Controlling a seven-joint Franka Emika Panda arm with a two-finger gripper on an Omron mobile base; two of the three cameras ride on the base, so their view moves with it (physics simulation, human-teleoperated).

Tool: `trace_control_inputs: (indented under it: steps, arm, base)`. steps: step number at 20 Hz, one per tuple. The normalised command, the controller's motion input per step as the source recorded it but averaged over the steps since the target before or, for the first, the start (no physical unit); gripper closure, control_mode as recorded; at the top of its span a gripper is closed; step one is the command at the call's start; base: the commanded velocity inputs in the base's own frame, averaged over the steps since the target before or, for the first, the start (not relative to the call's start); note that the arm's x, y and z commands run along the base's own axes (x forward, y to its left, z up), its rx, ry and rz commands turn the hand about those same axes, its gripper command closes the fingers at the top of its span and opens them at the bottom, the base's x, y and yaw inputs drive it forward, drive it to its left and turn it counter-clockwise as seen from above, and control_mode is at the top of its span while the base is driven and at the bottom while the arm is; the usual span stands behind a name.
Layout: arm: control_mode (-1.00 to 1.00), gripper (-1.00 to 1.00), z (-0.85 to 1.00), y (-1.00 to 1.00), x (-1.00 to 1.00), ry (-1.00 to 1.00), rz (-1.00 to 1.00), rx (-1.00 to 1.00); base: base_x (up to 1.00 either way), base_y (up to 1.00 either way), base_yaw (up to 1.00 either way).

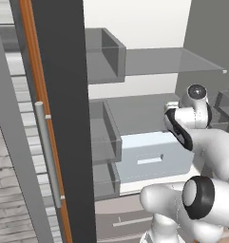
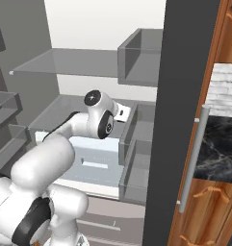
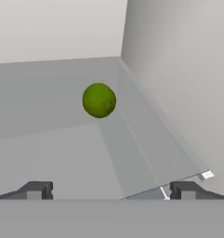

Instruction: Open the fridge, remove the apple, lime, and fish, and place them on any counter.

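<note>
Gripper: in the hand view the gripper [image 3: 111, 189] has its jaws spread fully wide, with nothing between them.
Lime: the lime [image 3: 99, 100] sits ahead of the gripper on a grey shelf [image 3: 62, 139], apart from the fingertips, a little left of the centre line, near the back corner of the fridge [image 1: 63, 118].
Arm: in both base views the arm reaches in through the opened doors, above a pale drawer [image 1: 154, 156].
Risk, roll: being round, the lime will probably roll toward the back wall if one finger touches it first; an off-centre approach would cause that.
Risk, clearance: the side wall is close on one side of the lime, so the wide jaws could scrape it.
Surface: a black marble surface [image 2: 216, 149] shows beside the fridge.
</note>
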Motion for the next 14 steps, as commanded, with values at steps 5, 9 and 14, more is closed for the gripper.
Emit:
trace_control_inputs:
  steps: [5, 9, 14]
  arm:
    - [-1.0, -1.0, -0.16, -0.17, 0.72, 0.0, 0.0, 0.01]
    - [-1.0, -1.0, -0.22, -0.14, 0.64, 0.0, 0.0, 0.02]
    - [-1.0, -1.0, -0.27, -0.11, 0.56, 0.0, 0.0, 0.01]
  base:
    - [0.0, 0.0, 0.0]
    - [0.0, 0.0, 0.0]
    - [0.0, 0.0, 0.0]
